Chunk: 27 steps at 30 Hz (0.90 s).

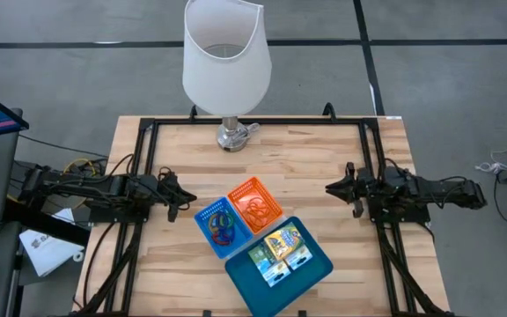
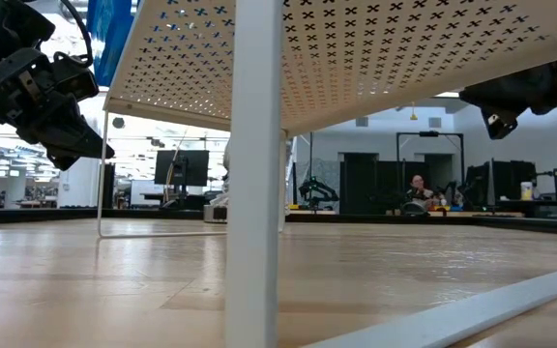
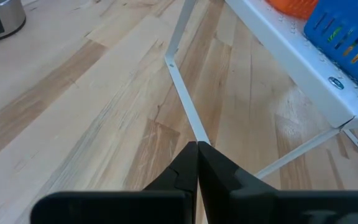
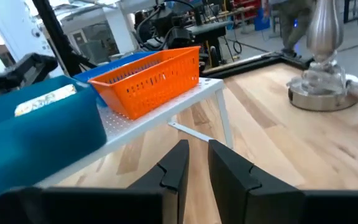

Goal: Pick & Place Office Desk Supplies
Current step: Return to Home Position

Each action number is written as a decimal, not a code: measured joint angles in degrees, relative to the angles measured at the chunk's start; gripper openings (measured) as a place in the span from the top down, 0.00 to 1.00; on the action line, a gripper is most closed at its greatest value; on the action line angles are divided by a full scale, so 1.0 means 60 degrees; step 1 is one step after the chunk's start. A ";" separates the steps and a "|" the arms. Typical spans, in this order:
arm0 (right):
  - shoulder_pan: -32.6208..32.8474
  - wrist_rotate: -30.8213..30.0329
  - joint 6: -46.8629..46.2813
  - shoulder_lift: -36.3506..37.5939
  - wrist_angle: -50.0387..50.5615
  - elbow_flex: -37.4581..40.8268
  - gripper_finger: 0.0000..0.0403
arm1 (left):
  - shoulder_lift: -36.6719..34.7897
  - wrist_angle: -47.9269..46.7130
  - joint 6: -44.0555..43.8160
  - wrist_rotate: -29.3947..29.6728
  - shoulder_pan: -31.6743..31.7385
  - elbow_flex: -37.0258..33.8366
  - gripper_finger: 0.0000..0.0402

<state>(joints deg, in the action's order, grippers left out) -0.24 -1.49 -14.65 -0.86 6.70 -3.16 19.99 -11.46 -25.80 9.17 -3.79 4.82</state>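
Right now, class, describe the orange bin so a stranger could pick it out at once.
Find the white lamp at the far edge of the table. In front of it three bins cluster on a white shelf; the orange bin is nearest the lamp, its neighbours both blue.

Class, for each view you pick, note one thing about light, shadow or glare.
High view: even light, no hard shadows around the lamp. Low view: bright room behind the shelf, sheen on the table. Left wrist view: pale glare patch on the wood beside the shelf.
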 joint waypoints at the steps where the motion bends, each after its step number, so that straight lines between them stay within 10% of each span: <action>1: 0.0002 0.0002 -0.0155 0.0007 0.0000 0.0000 0.86 | 0.0000 -0.0001 0.0000 -0.0003 0.0000 0.0000 0.99; 27: 0.0038 0.0018 -0.0404 0.0018 0.0025 0.0000 0.86 | 0.0000 -0.0001 0.0003 -0.0004 0.0000 0.0000 0.99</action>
<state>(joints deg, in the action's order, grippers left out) -0.01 -1.38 -17.07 -0.75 6.85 -3.16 19.99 -11.46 -25.78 9.15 -3.79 4.82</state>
